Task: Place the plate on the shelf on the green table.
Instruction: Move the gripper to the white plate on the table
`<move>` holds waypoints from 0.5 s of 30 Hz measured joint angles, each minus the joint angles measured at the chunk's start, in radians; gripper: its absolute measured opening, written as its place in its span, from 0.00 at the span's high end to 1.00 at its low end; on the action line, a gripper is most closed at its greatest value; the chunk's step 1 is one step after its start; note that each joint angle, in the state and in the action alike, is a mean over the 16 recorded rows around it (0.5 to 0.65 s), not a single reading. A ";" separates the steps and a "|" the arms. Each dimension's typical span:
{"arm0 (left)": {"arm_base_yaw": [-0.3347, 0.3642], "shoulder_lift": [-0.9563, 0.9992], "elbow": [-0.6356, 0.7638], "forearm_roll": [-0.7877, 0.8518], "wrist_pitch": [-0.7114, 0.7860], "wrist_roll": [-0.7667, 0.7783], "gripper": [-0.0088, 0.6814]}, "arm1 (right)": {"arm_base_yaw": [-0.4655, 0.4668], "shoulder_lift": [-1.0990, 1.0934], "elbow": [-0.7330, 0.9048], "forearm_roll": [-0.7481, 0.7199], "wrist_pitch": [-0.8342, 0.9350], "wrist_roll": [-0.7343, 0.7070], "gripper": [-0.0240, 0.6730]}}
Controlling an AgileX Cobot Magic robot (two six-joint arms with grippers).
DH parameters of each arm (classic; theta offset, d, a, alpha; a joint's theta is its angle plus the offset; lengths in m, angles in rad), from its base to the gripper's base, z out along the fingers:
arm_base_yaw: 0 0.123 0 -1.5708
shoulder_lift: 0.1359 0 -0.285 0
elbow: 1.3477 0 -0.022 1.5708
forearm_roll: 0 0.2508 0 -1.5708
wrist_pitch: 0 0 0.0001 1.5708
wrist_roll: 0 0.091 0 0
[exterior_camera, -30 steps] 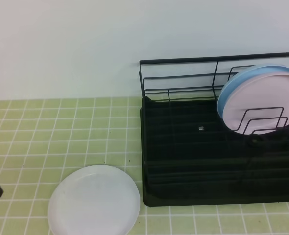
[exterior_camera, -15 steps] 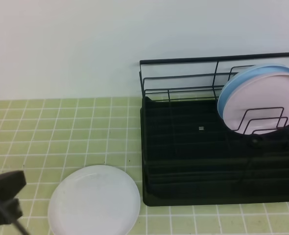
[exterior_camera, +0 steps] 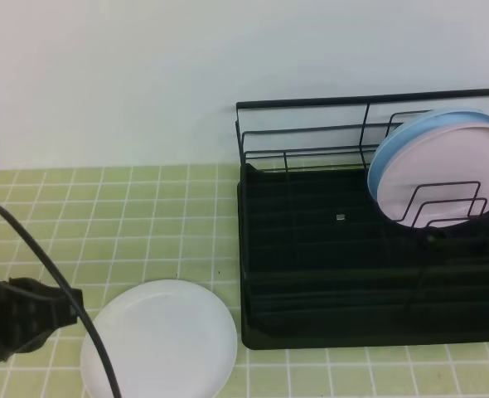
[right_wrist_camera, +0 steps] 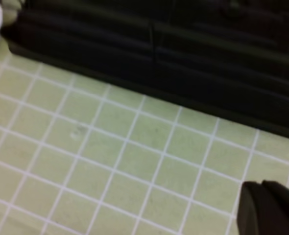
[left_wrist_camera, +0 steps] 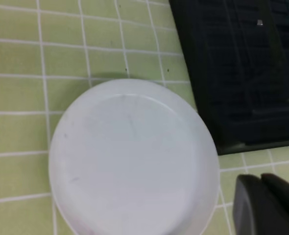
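The large plain white round plastic plate (exterior_camera: 159,340) lies flat on the green tiled counter (exterior_camera: 104,224), just left of the black wire dish rack (exterior_camera: 369,240), its move onto the rack not yet begun, with the left gripper (left_wrist_camera: 267,205), jaws shut and empty, hovering at the plate's left rim.

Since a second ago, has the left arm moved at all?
Yes. In the high view the left gripper has come in from the left edge, rightward across the green table, and now sits just beside the white plate's left rim.
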 joint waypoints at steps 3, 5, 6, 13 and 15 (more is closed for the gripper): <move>0.000 0.022 -0.006 -0.010 -0.002 0.000 0.99 | 0.041 0.032 -0.017 -0.020 0.003 0.008 0.97; 0.000 0.031 -0.008 -0.006 -0.004 -0.003 0.99 | 0.066 0.055 -0.029 -0.033 0.008 0.016 0.97; 0.000 0.034 -0.008 0.000 -0.006 -0.007 0.99 | 0.078 0.066 -0.035 -0.038 0.009 0.020 0.97; 0.000 0.050 -0.009 0.115 -0.020 -0.098 0.94 | 0.145 0.129 -0.069 0.014 -0.007 0.018 0.97; 0.000 0.059 -0.009 0.162 -0.022 -0.134 0.91 | 0.158 0.142 -0.074 0.048 -0.011 0.006 0.97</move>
